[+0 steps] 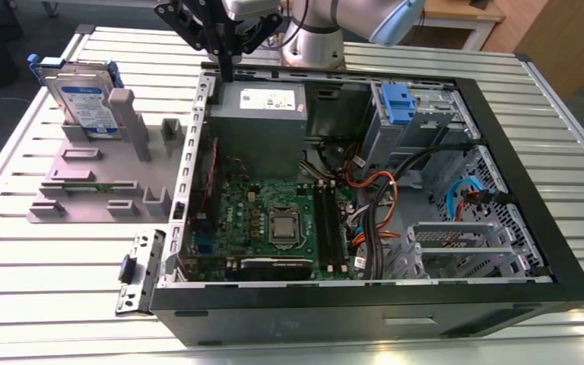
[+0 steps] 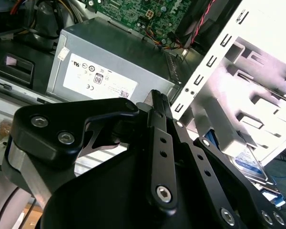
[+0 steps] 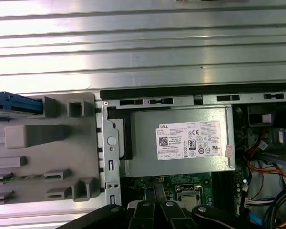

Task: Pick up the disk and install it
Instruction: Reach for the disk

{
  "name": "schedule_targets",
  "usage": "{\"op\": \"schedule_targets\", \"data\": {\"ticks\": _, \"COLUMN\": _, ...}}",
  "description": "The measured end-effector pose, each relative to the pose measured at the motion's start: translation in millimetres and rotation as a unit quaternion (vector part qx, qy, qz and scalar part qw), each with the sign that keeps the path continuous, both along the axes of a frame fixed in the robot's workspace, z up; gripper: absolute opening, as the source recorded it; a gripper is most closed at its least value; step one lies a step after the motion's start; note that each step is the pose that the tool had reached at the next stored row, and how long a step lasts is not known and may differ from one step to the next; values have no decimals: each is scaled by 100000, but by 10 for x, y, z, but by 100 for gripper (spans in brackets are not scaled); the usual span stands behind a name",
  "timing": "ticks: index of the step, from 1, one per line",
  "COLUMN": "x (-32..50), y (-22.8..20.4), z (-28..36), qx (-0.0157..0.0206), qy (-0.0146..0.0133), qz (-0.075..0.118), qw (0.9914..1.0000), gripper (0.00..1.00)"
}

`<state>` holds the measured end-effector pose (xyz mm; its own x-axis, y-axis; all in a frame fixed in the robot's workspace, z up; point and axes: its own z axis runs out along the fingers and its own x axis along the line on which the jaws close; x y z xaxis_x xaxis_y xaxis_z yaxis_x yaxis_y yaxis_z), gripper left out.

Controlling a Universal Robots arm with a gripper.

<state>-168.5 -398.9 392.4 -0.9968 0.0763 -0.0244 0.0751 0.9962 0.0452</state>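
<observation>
Pincer [image 1: 227,76]: closed on nothing, poised over the power supply's [image 1: 259,114] outer edge.
Disk [image 1: 86,106]: stood in a rack [image 1: 99,175], well apart from the power supply, toward the exterior view's left.
Long axis: seemingly upright.

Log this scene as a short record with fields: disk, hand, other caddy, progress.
disk: disk stands upright in the grey holder, at the exterior view's left, outside the computer case
hand: hand is shut and holds nothing; it is above the case's edge, next to the power supply and apart from the disk
other caddy: blue caddy sits in the drive cage inside the case
progress: disk not yet picked up
</observation>
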Motion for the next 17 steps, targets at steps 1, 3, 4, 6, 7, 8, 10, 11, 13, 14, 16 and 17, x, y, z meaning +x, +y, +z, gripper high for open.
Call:
{"op": "schedule_targets", "data": {"ticks": 1, "x": -2, "y": 0, "z": 0, "qx": 1, "qy": -1, "qz": 1, "qw": 100000, "gripper": 10}}
{"op": "schedule_targets", "data": {"ticks": 3, "x": -7, "y": 0, "z": 0, "qx": -1, "qy": -1, "qz": 1, "qw": 100000, "gripper": 10}}
{"op": "schedule_targets", "data": {"ticks": 4, "x": -10, "y": 0, "z": 0, "qx": -1, "qy": 1, "qz": 0, "qw": 100000, "gripper": 10}}
{"op": "schedule_targets", "data": {"ticks": 6, "x": -17, "y": 0, "z": 0, "qx": 2, "qy": 0, "qz": -1, "qw": 100000, "gripper": 10}}
{"op": "schedule_targets", "data": {"ticks": 7, "x": -20, "y": 0, "z": 0, "qx": 0, "qy": 2, "qz": 0, "qw": 100000, "gripper": 10}}
{"op": "schedule_targets", "data": {"ticks": 8, "x": -23, "y": 0, "z": 0, "qx": -1, "qy": 2, "qz": 0, "qw": 100000, "gripper": 10}}
{"op": "schedule_targets", "data": {"ticks": 10, "x": -30, "y": 0, "z": 0, "qx": -1, "qy": 0, "qz": 0, "qw": 100000, "gripper": 10}}
{"op": "schedule_targets", "data": {"ticks": 11, "x": -33, "y": 0, "z": 0, "qx": 0, "qy": 1, "qz": 1, "qw": 100000, "gripper": 10}}
{"op": "schedule_targets", "data": {"ticks": 13, "x": -40, "y": 0, "z": 0, "qx": -1, "qy": 2, "qz": 3, "qw": 100000, "gripper": 10}}
{"op": "schedule_targets", "data": {"ticks": 14, "x": -43, "y": 0, "z": -1, "qx": 0, "qy": 0, "qz": 3, "qw": 100000, "gripper": 10}}
{"op": "schedule_targets", "data": {"ticks": 16, "x": -50, "y": 0, "z": -1, "qx": -1, "qy": 0, "qz": 1, "qw": 100000, "gripper": 10}}
{"op": "schedule_targets", "data": {"ticks": 17, "x": -53, "y": 0, "z": -1, "qx": -1, "qy": 1, "qz": 3, "qw": 100000, "gripper": 10}}
